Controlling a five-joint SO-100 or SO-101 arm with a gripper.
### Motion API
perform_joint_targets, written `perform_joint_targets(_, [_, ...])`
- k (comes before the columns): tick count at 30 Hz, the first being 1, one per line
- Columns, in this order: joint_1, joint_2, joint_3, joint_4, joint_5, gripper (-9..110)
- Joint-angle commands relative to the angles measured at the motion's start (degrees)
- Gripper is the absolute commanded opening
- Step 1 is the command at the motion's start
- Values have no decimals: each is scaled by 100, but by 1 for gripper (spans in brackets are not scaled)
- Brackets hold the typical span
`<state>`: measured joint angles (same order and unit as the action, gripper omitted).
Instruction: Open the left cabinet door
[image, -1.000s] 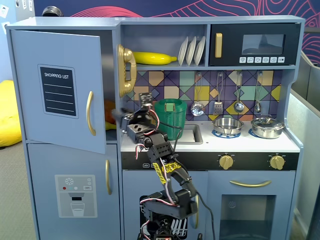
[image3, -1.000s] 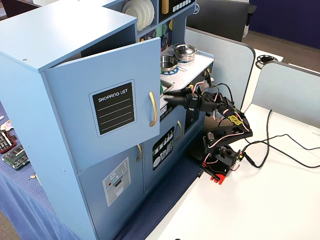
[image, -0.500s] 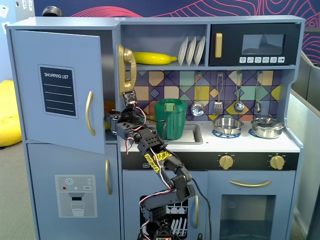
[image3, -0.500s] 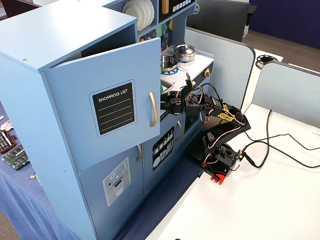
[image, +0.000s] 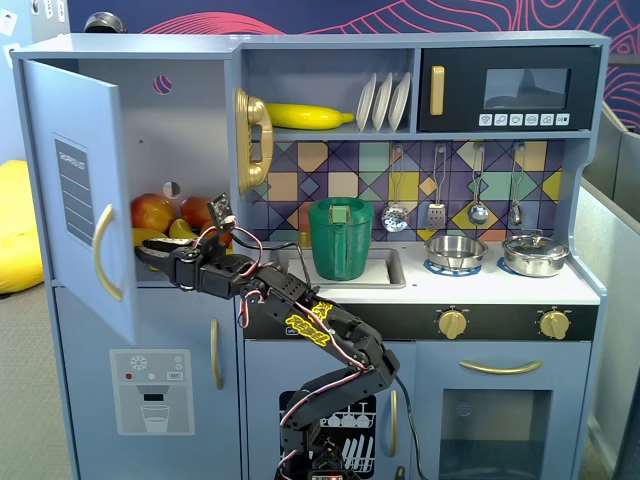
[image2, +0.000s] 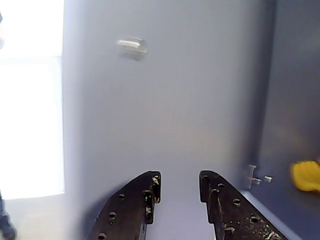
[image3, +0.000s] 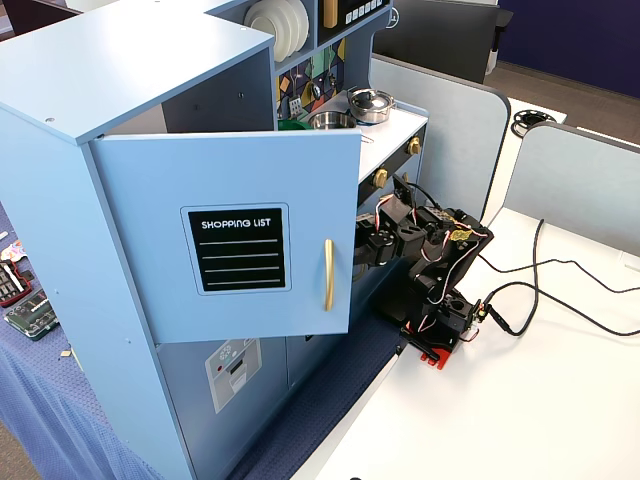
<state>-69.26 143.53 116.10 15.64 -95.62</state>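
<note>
The left cabinet door (image: 78, 120) stands swung far out on its left hinge, nearly edge-on in a fixed view, its gold handle (image: 104, 251) facing outward. In another fixed view its chalkboard panel (image3: 240, 250) and handle (image3: 328, 275) face the camera. My gripper (image: 148, 253) reaches into the cabinet opening just behind the door. The wrist view shows the door's plain inner face (image2: 165, 100) right in front of my gripper (image2: 180, 181), whose fingers (image2: 150, 187) are open a little with nothing between them. From the side the door hides the gripper; only the arm (image3: 425, 235) shows.
Toy fruit (image: 152, 212) sits inside the opened cabinet. Below is the dispenser door (image: 150, 390). A gold phone (image: 252, 140), a green pitcher (image: 340, 238) in the sink and pots (image: 535, 253) are to the right. Cables (image3: 560, 300) lie on the white table.
The door has swung much farther open to the left. My gripper has moved left from the door's free edge into the cabinet opening, behind the door's inner face.
</note>
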Motion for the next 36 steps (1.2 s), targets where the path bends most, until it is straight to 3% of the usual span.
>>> perform_joint_targets(1, [1169,211,237,-35,439,0])
perform_joint_targets(7, [3885,1107,1907,686,1441,0])
perform_joint_targets(14, [5563,2127,3366,2619,1705,0])
perform_joint_targets(24, [6636,3393,5115,4975,1468,0])
perform_joint_targets(30, [6794,3762,5555,5880,1749,0])
perform_joint_targets(36, [6636,3850,5563,6135,2646,0])
